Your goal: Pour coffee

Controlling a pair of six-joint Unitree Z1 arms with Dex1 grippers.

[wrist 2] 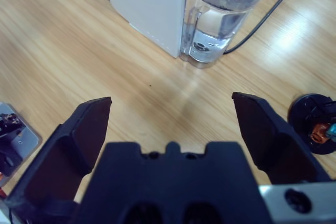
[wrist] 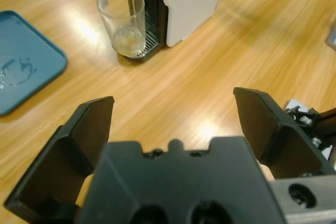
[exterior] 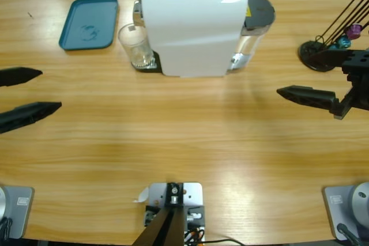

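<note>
The left gripper [wrist: 173, 124] is hanging with jaws spread and empty, the right gripper [wrist 2: 170, 124] likewise. Ahead, the glass [wrist: 122, 22] is sitting under the coffee machine [exterior: 193, 24], catching a shallow layer of coffee [wrist: 127, 40]; gripping it low and level would likely be keeping it from spilling.

We see a white coffee machine [exterior: 193, 33] with a dark grey lid, a clear glass [exterior: 136, 45] holding colourless coffee [wrist: 128, 40], a teal tray [exterior: 89, 23], black grippers, and a light, streaky-grained wooden table [exterior: 173, 136].
</note>
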